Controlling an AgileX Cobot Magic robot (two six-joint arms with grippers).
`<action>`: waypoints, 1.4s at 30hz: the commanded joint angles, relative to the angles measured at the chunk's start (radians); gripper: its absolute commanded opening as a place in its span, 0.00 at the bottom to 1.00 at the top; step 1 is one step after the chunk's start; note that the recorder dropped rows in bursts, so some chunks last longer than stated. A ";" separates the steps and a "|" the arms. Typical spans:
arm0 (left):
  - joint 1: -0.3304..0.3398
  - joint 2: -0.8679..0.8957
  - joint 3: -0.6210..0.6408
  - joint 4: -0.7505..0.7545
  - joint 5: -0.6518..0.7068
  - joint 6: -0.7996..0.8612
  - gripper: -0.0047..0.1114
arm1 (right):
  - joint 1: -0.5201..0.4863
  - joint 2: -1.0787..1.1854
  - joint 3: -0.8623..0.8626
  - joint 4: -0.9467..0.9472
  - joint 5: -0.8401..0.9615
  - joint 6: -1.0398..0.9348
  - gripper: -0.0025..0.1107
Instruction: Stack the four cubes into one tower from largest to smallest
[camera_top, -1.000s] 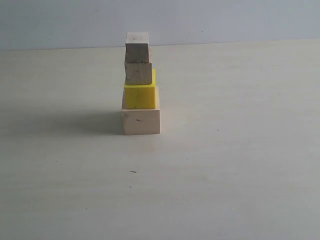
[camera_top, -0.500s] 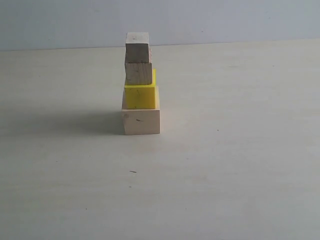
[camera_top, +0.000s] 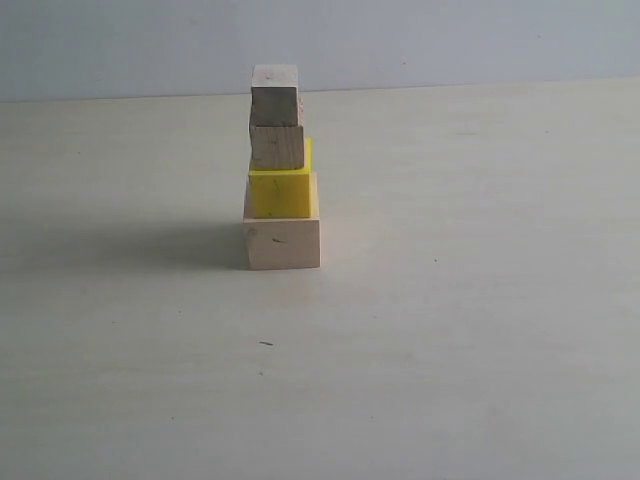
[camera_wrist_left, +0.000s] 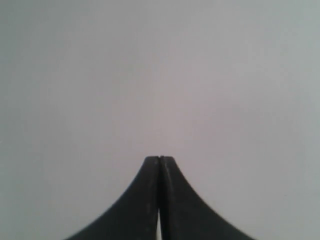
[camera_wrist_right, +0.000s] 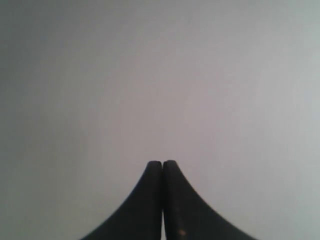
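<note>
Exterior view: pale-wood-and-yellow cube tower (camera_top: 278, 170) stands alone on the bench (camera_top: 470, 320); left end effector (camera_wrist_left: 159, 159) and right end effector (camera_wrist_right: 163, 163), closed empty, see none of it.

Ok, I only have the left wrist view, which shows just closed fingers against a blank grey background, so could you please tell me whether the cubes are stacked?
Observer: Yes, the exterior view shows all four in one tower on the table.
Operator: What is the order, please?
Observer: From the bottom: large wooden cube, yellow cube, medium wooden cube, small wooden cube.
Operator: And is the other arm holding anything?
Observer: No, its wrist view shows the right gripper shut and empty.
</note>
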 joint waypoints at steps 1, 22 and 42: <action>0.001 -0.060 0.064 -0.007 -0.014 -0.011 0.04 | -0.001 -0.003 -0.007 -0.074 0.095 0.157 0.02; 0.001 -0.097 0.113 -0.007 -0.020 -0.011 0.04 | -0.001 -0.003 -0.007 -0.060 0.209 0.386 0.02; 0.156 -0.128 0.122 -0.007 -0.032 -0.218 0.04 | -0.001 -0.003 -0.007 -0.060 0.209 0.386 0.02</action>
